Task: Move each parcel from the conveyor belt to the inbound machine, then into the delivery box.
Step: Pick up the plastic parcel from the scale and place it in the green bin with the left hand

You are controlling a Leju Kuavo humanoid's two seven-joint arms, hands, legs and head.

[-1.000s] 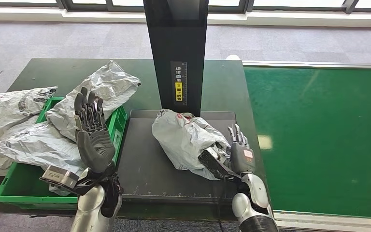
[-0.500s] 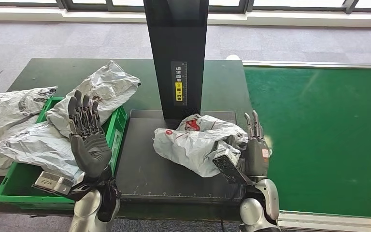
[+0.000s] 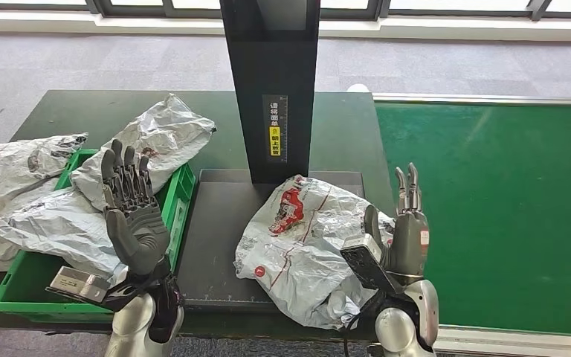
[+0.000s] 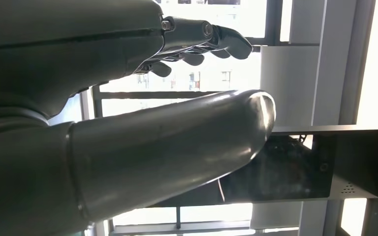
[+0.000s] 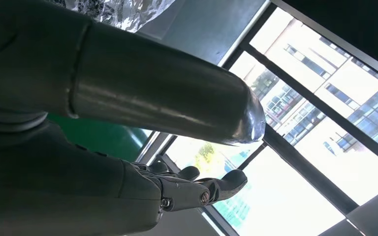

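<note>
Scanner platform, parcel overhanging front edge

The head view looked down and forward from high up, taking in the dark table, the green belt and both raised hands. Each wrist view sat close behind its own thumb, tilted up toward bright windows. All views shared the hands.
</note>
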